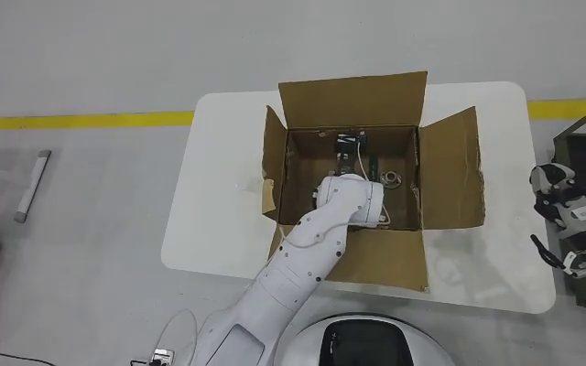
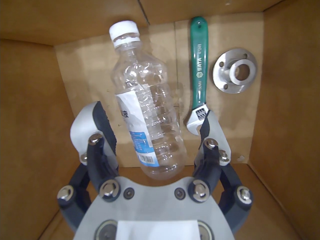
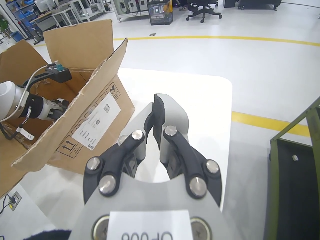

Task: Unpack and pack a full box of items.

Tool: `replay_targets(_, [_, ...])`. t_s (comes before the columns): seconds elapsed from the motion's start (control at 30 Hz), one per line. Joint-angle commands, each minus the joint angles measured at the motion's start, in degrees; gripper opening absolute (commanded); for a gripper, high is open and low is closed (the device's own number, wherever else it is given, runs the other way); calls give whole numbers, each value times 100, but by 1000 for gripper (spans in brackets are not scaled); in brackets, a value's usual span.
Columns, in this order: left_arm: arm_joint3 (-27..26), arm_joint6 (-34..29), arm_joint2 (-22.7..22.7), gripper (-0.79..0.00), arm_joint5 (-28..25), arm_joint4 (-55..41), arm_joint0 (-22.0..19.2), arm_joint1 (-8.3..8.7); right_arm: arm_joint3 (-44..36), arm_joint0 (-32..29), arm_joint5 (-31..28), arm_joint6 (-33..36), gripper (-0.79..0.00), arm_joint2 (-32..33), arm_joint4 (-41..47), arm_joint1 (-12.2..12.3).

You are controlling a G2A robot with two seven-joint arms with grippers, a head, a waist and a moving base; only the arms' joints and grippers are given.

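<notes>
The top view looks straight down from above the box (image 1: pixel 352 101), taking in all of it and the table (image 1: pixel 220 183) around it. The left wrist view sits close inside the box, facing its floor, which the top view also sees. The right wrist view stands outside the box, near one side, looking across at its outer wall and flap, shared with the top view.

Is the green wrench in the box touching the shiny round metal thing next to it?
Apart. In the left wrist view, a strip of the bare floor of the box shows between the green wrench and the round metal flange.
</notes>
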Motion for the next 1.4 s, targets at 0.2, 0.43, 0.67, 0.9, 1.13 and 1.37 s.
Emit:
replay_targets(0.2, [329,-34,-59,-179,-15,-15,-7,-84,14,49,-16,41,-785,-51,-60,-25])
replay_targets(0.43, [484,-10,-115,-785,-23,106,-25,-139,52,195,24,462,-468,-112,1391,-68])
replay_targets(0.67, [428,22,-186,-785,-21,252,12,-178,253,818,606,2318,-160,283,5231,-28])
replay_targets(0.9, [232,-39,-260,-785,-65,421,99,-203,334,1322,939,3615,-209,248,5836,86])
replay_targets(1.13, [-132,-127,-362,-785,-140,685,197,-206,390,1531,1038,3899,-785,-238,5144,150])
replay_targets(1.37, [-905,-402,-565,-785,-241,1103,358,-166,509,1630,1143,3771,-785,-401,4982,171])
